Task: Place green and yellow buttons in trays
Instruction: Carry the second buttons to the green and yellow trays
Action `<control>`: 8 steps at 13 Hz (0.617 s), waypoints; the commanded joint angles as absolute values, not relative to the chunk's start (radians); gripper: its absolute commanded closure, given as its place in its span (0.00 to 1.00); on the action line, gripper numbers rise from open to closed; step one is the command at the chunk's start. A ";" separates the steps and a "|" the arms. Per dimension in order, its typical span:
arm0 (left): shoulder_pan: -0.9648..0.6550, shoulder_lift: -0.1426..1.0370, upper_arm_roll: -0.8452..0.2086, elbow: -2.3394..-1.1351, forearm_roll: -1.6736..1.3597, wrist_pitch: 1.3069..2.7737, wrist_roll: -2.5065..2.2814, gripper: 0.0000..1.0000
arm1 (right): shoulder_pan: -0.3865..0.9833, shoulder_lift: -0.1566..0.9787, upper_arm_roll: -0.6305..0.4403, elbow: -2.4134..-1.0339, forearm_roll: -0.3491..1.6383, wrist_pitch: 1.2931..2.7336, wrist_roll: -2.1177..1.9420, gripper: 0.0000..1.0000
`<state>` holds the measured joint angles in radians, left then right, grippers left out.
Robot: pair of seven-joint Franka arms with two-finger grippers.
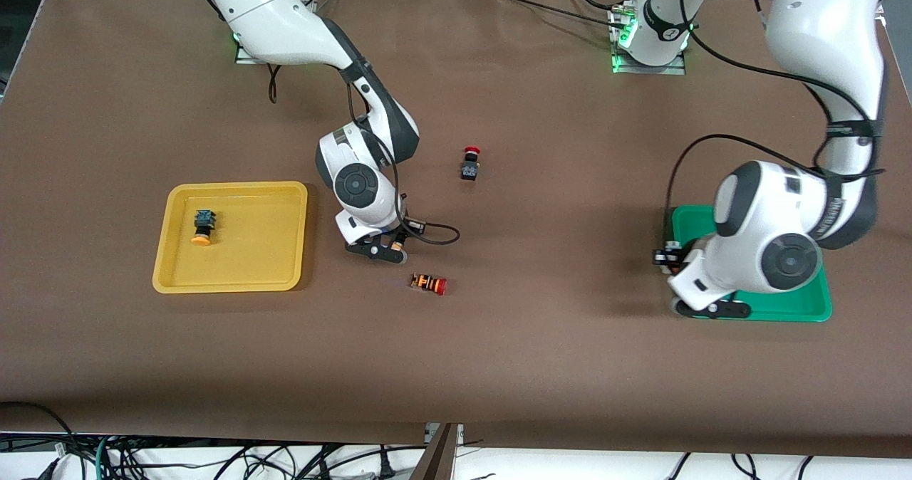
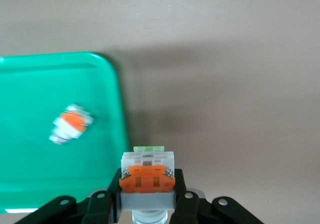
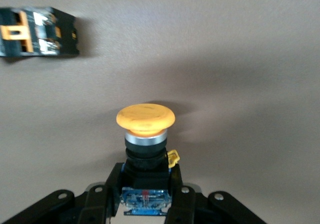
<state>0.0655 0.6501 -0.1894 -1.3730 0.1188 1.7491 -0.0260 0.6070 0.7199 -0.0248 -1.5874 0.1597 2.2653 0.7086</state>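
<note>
Grippers first, nearest outward. Left gripper [image 2: 147, 204] was clamped on a silver-white push-button with a squarish orange face [image 2: 147, 176], carried just outside the rim of the shallow green plastic tray [image 1: 819, 309], off the edge toward the right arm's end; I judged the drop called for a short shift inward over the tray floor. One like silver-white button [image 2: 71, 124] already lay inside that tray.

Right gripper [image 3: 145, 204] was clamped on a black-bodied push-button with a round yellow cap [image 3: 145, 119], cap pointing away from the wrist, over bare table between the shallow yellow plastic tray [image 1: 231, 284] and the orange-striped red-capped button [image 1: 428, 283]. I judged the tray lay toward the right arm's end.

A black-bodied yellow-capped button [image 1: 203, 226] lay in the yellow tray. Farthest: a black red-capped button [image 1: 469, 164].

Writing: none legible to me.
</note>
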 commanded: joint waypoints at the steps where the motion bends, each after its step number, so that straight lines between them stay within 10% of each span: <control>1: 0.170 0.621 -0.201 -1.416 0.149 1.758 0.173 0.90 | 0.594 0.652 -0.037 -1.591 0.175 2.195 0.649 0.85; 8: 0.343 0.653 -0.201 -1.581 0.328 2.127 0.541 0.88 | 0.488 0.598 -0.107 -1.591 0.175 2.014 0.338 0.85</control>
<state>0.3100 0.6600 -0.1867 -1.5247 0.2935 2.0403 0.4631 0.4982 0.6194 -0.0729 -1.5824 0.1596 2.0673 0.4332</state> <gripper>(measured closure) 0.586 0.595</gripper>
